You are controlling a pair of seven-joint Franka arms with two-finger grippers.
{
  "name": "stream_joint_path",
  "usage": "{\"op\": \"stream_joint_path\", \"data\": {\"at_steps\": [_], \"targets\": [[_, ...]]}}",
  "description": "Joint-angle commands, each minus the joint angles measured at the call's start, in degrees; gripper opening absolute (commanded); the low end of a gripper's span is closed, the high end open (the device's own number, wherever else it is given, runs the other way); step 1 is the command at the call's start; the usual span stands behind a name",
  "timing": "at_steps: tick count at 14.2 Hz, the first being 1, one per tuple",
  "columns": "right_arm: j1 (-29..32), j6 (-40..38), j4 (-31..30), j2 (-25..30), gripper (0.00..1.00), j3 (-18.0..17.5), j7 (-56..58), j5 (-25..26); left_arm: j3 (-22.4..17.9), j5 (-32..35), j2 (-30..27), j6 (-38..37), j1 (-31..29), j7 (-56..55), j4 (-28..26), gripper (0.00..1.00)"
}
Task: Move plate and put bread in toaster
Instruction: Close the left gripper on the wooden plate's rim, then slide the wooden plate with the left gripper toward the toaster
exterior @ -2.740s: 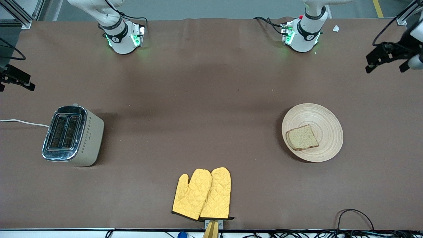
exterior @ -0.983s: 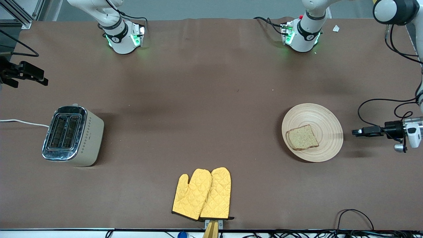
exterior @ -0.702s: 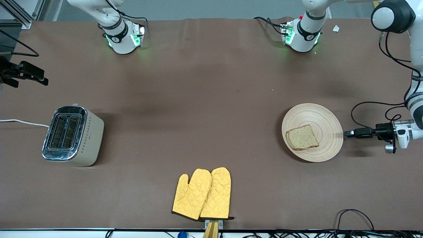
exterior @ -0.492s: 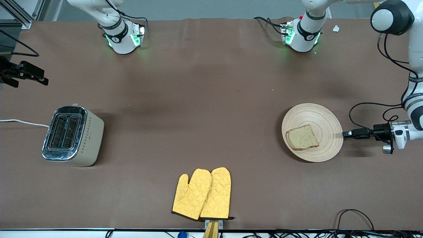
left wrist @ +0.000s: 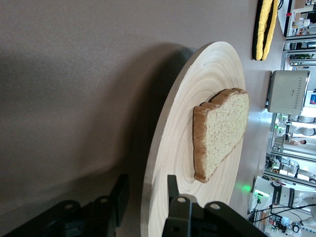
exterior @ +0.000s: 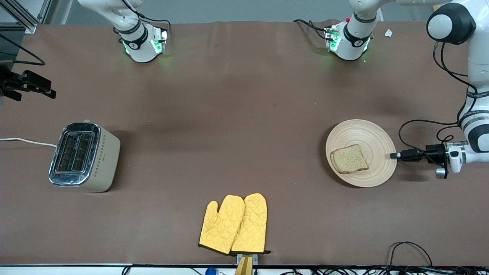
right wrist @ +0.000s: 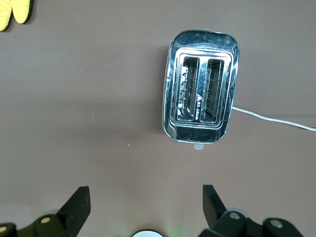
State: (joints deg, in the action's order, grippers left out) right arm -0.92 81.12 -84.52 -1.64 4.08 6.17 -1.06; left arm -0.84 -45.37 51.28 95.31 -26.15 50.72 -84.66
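The light wooden plate (exterior: pixel 376 141) lies toward the left arm's end of the table with the brown bread slice (exterior: pixel 349 159) on it. My left gripper (exterior: pixel 393 156) is low at the plate's rim and open. In the left wrist view (left wrist: pixel 146 185) one finger is under the rim (left wrist: pixel 153 163) and one over it, with gaps showing; the bread (left wrist: pixel 222 128) lies past them. The beige toaster (exterior: pixel 82 156) stands toward the right arm's end, slots empty. My right gripper (exterior: pixel 49 93) hangs open over the table beside the toaster (right wrist: pixel 200 94), fingers wide apart (right wrist: pixel 144 190).
Two yellow oven mitts (exterior: pixel 233 223) lie at the table's edge nearest the front camera, midway along. They also show in the left wrist view (left wrist: pixel 265 24). The toaster's white cord (exterior: pixel 26 141) runs off the right arm's end. Cables (exterior: pixel 410 248) lie along the near edge.
My left gripper has come down from the table's end and slid in to the plate's rim, its fingers now either side of it. The right gripper shifted slightly, then held still.
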Motion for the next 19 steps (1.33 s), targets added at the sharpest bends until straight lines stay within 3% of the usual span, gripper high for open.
{"op": "stream_joint_path", "data": {"at_steps": [1, 5, 10, 15, 19], "targets": [[0.04, -0.43, 0.06, 0.23, 1.0, -0.12, 0.33, 0.35, -0.04, -1.13, 0.76, -0.74, 0.13, 0.87, 1.17, 0.25], [0.04, -0.35, 0.15, 0.23, 1.0, -0.12, 0.33, 0.35, 0.04, -1.04, 0.67, -1.44, 0.22, 0.87, 1.34, 0.03], [0.04, -0.35, 0.15, 0.23, 1.0, -0.12, 0.33, 0.27, 4.08, -0.78, -0.47, -7.59, 0.05, 0.17, 5.82, 0.0], [0.13, -0.43, 0.06, 0.23, 1.0, -0.04, -0.45, 0.26, 16.02, -1.56, -3.46, -8.3, -0.22, -5.89, 4.95, 0.0], [0.66, -0.17, -0.03, 0.23, 1.0, 0.23, 0.33, 0.09, 28.84, -2.36, -3.55, 0.11, 0.13, -10.1, 0.13, 0.0]]}}
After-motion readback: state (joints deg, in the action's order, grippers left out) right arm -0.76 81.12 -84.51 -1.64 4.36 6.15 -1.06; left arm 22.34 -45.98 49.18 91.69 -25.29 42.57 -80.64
